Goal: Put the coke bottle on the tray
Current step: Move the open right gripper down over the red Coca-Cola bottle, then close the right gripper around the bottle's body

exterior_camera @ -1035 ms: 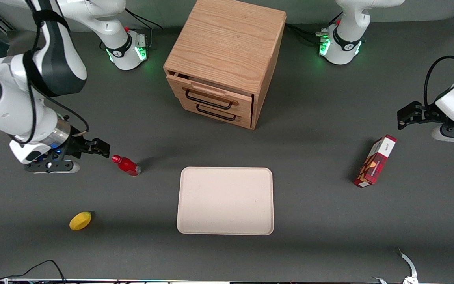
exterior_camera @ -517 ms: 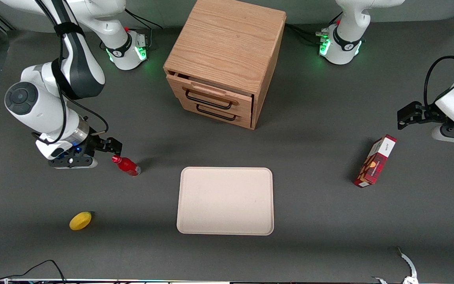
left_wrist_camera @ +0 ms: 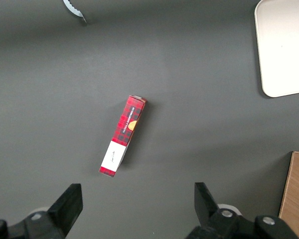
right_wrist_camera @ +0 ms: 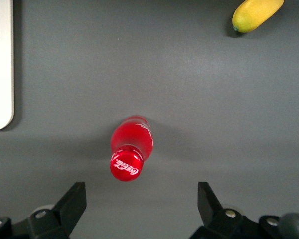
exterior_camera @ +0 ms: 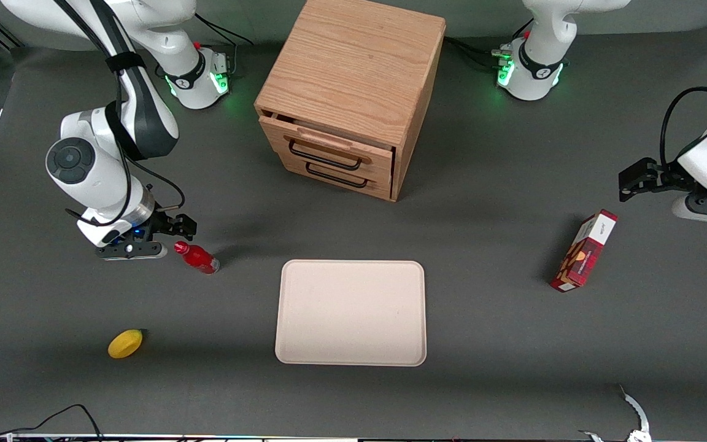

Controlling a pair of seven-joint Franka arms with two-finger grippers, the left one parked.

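Note:
The coke bottle (exterior_camera: 197, 258), small and bright red with a red cap, stands on the dark table beside the tray (exterior_camera: 351, 313), toward the working arm's end. The tray is a large, pale cream-pink rectangle with nothing on it. My right gripper (exterior_camera: 180, 227) hovers well above the table beside the bottle, slightly farther from the front camera, open and holding nothing. In the right wrist view the Coca-Cola cap of the bottle (right_wrist_camera: 131, 147) faces the camera, just ahead of the gap of the open gripper (right_wrist_camera: 141, 200). The tray's rim (right_wrist_camera: 0, 64) shows at that view's edge.
A wooden drawer cabinet (exterior_camera: 353, 92) stands farther from the front camera than the tray, its top drawer slightly pulled out. A yellow lemon (exterior_camera: 125, 343) lies nearer the front camera than the bottle. A red-and-white box (exterior_camera: 583, 250) lies toward the parked arm's end.
The right arm has come down beside the bottle, bringing the open gripper lower but still well above the table. The bottle and tray have not moved.

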